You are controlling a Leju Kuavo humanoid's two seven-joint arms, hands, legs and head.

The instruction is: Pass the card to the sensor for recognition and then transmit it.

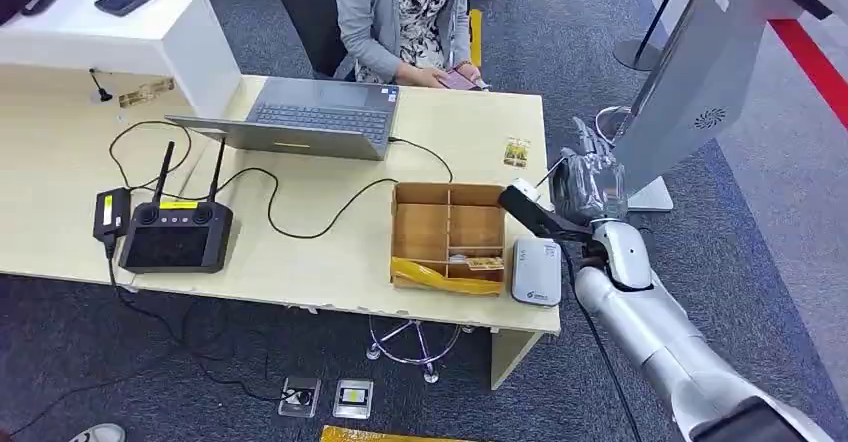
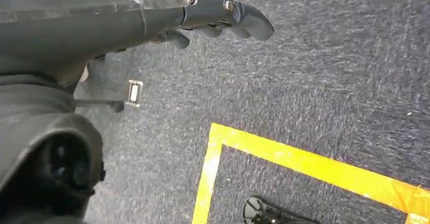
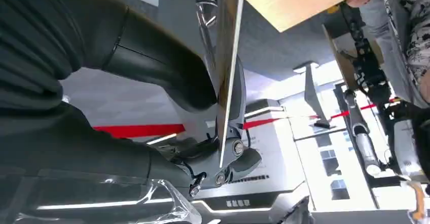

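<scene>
R hand (image 3: 152, 97) pinches card (image 3: 226, 67) edge-on, beside table (image 1: 330, 262) edge; L hand (image 2: 213, 19) hangs, fingers curled, empty.

The right arm (image 1: 650, 332) reaches up from five o'clock in the head view, its wrist at about three o'clock. The right hand (image 1: 588, 184) is raised, thumb (image 3: 162, 72) and fingers (image 3: 238, 155) pinching a thin card (image 3: 228, 67) edge-on. The left hand (image 2: 213, 19) hangs low, fingers loosely curled, holding nothing.
</scene>
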